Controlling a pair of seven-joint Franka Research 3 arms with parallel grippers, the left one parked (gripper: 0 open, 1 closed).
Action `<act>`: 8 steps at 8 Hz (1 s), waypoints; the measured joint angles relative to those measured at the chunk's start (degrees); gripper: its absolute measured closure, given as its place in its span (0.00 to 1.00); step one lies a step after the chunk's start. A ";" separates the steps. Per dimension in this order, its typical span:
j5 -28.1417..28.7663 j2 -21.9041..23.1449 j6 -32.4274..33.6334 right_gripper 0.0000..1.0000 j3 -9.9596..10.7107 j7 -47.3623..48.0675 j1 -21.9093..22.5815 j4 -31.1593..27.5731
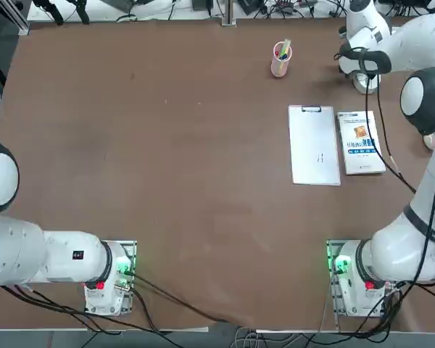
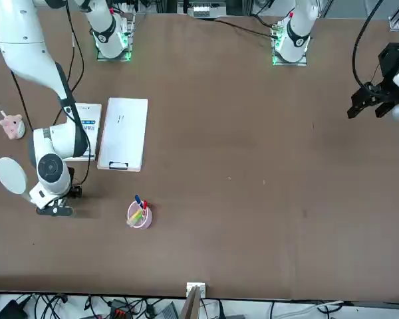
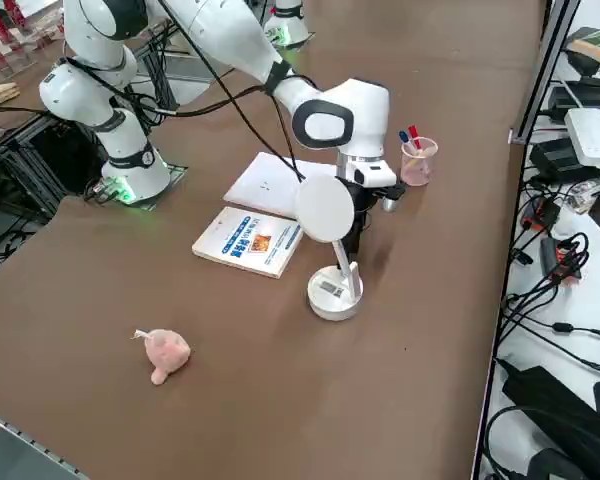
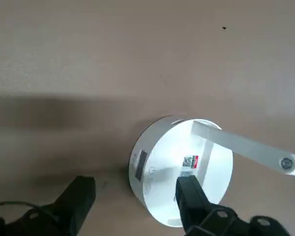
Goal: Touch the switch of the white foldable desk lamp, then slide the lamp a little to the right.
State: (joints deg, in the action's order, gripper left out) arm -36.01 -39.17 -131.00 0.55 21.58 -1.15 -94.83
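Top view: the right gripper [image 1: 364, 81] sits at the table's two o'clock corner, the lamp hidden beneath the arm.
Right side view: the white foldable desk lamp [image 3: 332, 285] stands beside a book [image 3: 248, 241]; its base label is unreadable.
Right wrist view: the fingers [image 4: 191, 192] are spread wide, one over the lamp's disc base [image 4: 182, 169], the other beside it over the table; contact unclear. A small code sticker is unreadable.

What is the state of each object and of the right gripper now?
white foldable desk lamp: upright, unfolded, head raised.
right gripper: open, low beside the lamp base, one finger over its edge.
pen cup: upright, pens inside.
clipboard: lying flat.
book: closed, flat.
pink toy: lying on the table.
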 joint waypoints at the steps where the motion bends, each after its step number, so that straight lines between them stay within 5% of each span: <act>1: 1.25 -0.12 0.00 0.00 -0.01 -0.08 -0.04 -0.01; 8: 5.98 -0.98 -1.82 0.00 -0.01 -4.22 -1.02 -0.03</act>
State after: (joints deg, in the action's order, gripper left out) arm -30.03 -40.15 -132.82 0.55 17.36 -2.16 -94.86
